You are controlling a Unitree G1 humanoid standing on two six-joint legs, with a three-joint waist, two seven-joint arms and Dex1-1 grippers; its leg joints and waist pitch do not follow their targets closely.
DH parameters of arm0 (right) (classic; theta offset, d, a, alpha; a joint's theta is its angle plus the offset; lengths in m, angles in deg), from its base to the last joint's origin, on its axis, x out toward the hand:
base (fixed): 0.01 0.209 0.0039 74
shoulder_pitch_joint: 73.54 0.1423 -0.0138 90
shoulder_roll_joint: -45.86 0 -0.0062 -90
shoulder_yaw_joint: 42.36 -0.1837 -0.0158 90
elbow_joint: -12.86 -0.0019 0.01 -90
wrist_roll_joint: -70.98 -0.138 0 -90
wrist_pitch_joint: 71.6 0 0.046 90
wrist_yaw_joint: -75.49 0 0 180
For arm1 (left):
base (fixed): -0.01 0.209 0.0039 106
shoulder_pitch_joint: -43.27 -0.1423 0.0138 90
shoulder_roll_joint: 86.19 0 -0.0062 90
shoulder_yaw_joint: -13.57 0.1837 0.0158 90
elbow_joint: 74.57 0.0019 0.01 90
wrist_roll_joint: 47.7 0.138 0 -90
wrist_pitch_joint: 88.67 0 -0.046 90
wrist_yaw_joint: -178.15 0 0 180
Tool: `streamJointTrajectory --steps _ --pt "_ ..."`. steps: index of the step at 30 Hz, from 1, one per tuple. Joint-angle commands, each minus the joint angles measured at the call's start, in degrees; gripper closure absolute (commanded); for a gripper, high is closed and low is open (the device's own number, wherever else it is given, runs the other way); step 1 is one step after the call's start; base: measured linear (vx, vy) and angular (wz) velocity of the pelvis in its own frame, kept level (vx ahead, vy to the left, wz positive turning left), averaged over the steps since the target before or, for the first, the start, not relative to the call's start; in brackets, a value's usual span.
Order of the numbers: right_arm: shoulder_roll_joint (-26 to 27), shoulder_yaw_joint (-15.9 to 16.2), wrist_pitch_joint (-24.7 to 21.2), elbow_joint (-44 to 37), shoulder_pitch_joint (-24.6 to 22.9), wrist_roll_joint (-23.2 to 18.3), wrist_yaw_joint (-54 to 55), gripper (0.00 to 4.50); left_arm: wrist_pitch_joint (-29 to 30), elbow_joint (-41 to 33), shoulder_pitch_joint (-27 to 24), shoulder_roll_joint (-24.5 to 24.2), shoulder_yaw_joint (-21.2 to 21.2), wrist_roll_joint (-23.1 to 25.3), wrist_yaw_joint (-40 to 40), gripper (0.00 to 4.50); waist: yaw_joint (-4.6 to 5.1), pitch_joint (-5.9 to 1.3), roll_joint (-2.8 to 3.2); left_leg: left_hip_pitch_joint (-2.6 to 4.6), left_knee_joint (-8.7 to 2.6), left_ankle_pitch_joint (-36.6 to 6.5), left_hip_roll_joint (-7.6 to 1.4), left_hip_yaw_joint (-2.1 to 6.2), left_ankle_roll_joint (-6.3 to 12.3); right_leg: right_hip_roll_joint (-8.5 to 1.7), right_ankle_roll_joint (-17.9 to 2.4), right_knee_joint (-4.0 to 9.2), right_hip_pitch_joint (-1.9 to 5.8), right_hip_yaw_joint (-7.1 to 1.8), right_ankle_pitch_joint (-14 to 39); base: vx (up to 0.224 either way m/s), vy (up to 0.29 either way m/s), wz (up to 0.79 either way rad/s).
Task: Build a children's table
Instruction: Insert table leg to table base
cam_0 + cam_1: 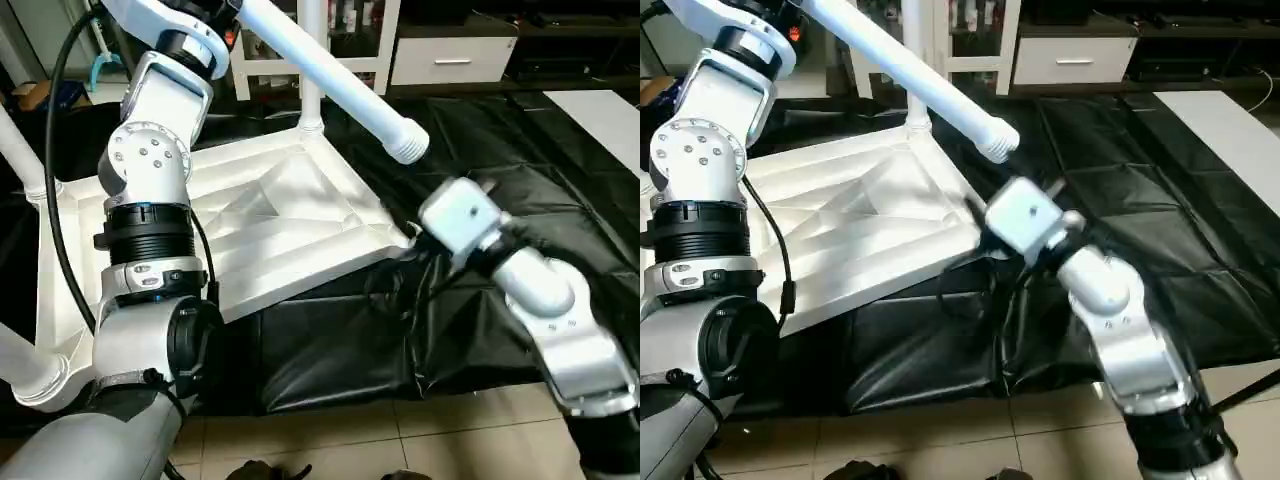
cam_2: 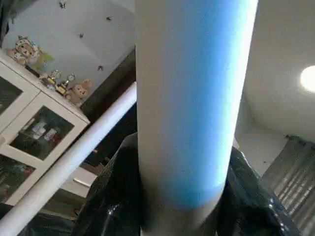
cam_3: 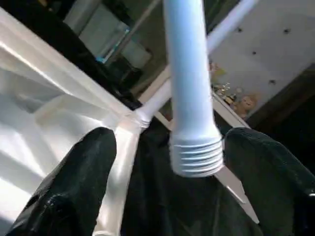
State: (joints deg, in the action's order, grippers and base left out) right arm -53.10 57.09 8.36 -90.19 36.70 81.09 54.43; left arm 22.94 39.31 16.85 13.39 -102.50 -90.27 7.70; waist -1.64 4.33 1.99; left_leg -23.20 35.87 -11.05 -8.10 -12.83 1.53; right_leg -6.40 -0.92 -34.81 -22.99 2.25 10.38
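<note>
A: Start at your left claw (image 2: 182, 216). Its wrist view has both black fingers (image 2: 110, 196) pressed against a white loose leg (image 2: 189, 98), clamped on it.

B: And from the head?

A: There you see what the wrist cannot: the loose leg (image 1: 330, 75) slants down from your raised left arm, and its threaded end (image 1: 408, 145) hangs free in the air above the tabletop's near right corner (image 1: 395, 235).

B: Your right claw?

A: Its wrist view has the two fingers (image 3: 74, 182) spread wide apart, with the threaded end (image 3: 197, 157) between them and touching neither, as far as you can judge at that angle. From the head, the right claw (image 1: 980, 240) is mostly hidden behind its white wrist block, just at that corner of the top.

B: Where is the table itself?

A: The white tabletop (image 1: 270, 230) lies upside down, ribs up, on a black sheet (image 1: 480, 330) spread over a worktable. One fitted leg (image 1: 312, 60) stands upright at the far corner, and other white legs (image 1: 20, 160) show at your left side. Behind it stands a white glass-door cabinet (image 2: 29, 132) with small toys on top, which the left wrist view shows best.
</note>
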Motion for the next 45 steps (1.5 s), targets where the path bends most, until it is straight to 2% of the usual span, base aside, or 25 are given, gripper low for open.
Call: streamJointTrajectory --steps 1,7,10,12,13,14,20,23,28,36,42,43,45 --pt "0.2 0.0 -1.4 0.5 0.6 1.3 0.3 0.57 0.7 -2.1 0.7 -0.1 0.3 -0.7 -0.3 2.96 0.37 -4.14 -0.07 2.32 -5.08 -13.1 -4.33 2.95 0.63 -1.98 -11.4 3.60 1.94 -1.69 6.1 0.000 0.000 0.00" --pt "0.7 0.2 -2.1 1.5 2.6 2.8 1.3 0.57 1.5 -4.0 0.1 0.5 0.9 -2.6 2.9 2.96 0.44 -4.02 -0.06 2.44 -5.25 -13.9 -4.34 2.89 0.15 -1.95 -11.6 3.74 1.83 -1.69 7.6 0.000 0.000 0.00" --pt "1.2 0.1 -2.3 0.1 3.4 1.7 0.7 0.57 3.1 -7.2 -1.2 0.8 1.9 -6.0 9.4 2.96 0.37 -3.85 -0.08 2.53 -5.42 -14.7 -4.45 2.84 -0.32 -2.04 -11.5 3.83 1.67 -1.77 8.8 0.000 0.000 0.00" --pt "1.3 0.4 -2.0 -0.4 3.3 1.5 0.4 0.57 3.6 -7.9 -1.4 1.0 1.9 -7.1 10.8 2.96 0.31 -3.87 0.05 2.63 -5.48 -14.6 -4.42 2.79 -0.64 -1.86 -11.5 3.72 1.52 -1.76 7.9 0.000 0.000 0.00" --pt "1.5 0.5 -1.8 -0.9 3.1 1.5 0.1 0.57 4.2 -8.6 -1.5 1.1 1.9 -8.1 11.6 2.96 0.33 -3.64 0.13 2.55 -5.60 -14.8 -4.41 2.83 -0.69 -1.79 -11.5 3.75 1.47 -1.75 7.7 0.000 0.000 0.00" --pt "1.8 0.6 -1.8 -1.4 3.0 1.6 0.0 0.57 4.9 -9.4 -1.7 1.2 2.0 -9.0 12.5 2.96 0.34 -3.71 0.07 2.53 -5.66 -14.4 -4.47 2.83 -0.74 -1.80 -11.5 3.54 1.65 -1.75 6.3 0.000 0.000 0.00" --pt "2.7 1.5 -1.9 -3.1 1.9 1.6 0.3 0.57 7.8 -13.9 -3.5 1.4 3.3 -12.9 18.3 2.96 0.40 -3.56 0.12 2.41 -5.63 -12.8 -4.45 2.68 0.15 -2.00 -11.9 3.65 1.80 -1.87 6.0 0.000 0.000 0.00" --pt "2.9 1.6 -1.9 -3.3 1.6 1.7 0.2 0.57 7.6 -14.8 -3.9 1.7 3.4 -13.6 19.1 2.96 0.47 -3.44 0.19 2.34 -5.71 -13.3 -4.50 2.71 0.21 -1.98 -11.9 3.73 1.80 -1.88 7.0 0.000 0.000 0.00" --pt "3.1 1.9 -1.9 -3.5 1.2 1.8 -0.1 0.57 8.0 -15.9 -4.1 1.9 3.2 -14.8 19.5 2.96 0.61 -3.19 0.27 2.49 -6.00 -15.6 -4.51 2.75 -1.27 -1.83 -10.9 3.99 1.59 -1.94 9.5 0.000 0.000 0.00" --pt "3.1 2.4 -1.9 -3.3 0.3 2.2 -0.4 0.57 9.4 -17.2 -3.9 1.7 3.2 -17.3 20.7 2.96 0.62 -3.15 0.31 2.46 -6.03 -14.3 -4.46 2.69 -1.10 -1.81 -10.7 3.95 1.64 -1.98 7.8 0.000 0.000 0.00" --pt "3.0 2.6 -1.7 -3.0 0.4 2.3 -0.4 0.57 9.3 -17.5 -4.1 1.3 3.8 -17.0 20.5 2.96 0.55 -3.35 0.35 2.46 -5.85 -11.7 -4.47 2.58 -0.02 -1.86 -11.5 3.76 1.85 -1.94 5.1 0.000 0.000 0.00" --pt "3.0 2.8 -1.2 -3.1 0.4 2.1 -0.8 0.57 5.9 -15.8 -5.0 -0.1 6.3 -10.5 20.1 2.96 0.57 -3.52 0.30 2.40 -5.78 -11.2 -4.47 2.64 0.60 -1.82 -11.4 3.92 1.99 -1.92 4.9 0.000 0.000 0.00" --pt "2.9 3.1 -0.8 -3.3 0.5 2.1 -1.1 0.57 1.9 -13.5 -5.9 -1.5 9.2 -3.0 19.6 2.96 0.67 -3.46 0.33 2.39 -5.74 -11.2 -4.54 2.66 1.09 -1.92 -10.4 3.95 2.04 -2.00 5.4 0.000 0.000 0.00"
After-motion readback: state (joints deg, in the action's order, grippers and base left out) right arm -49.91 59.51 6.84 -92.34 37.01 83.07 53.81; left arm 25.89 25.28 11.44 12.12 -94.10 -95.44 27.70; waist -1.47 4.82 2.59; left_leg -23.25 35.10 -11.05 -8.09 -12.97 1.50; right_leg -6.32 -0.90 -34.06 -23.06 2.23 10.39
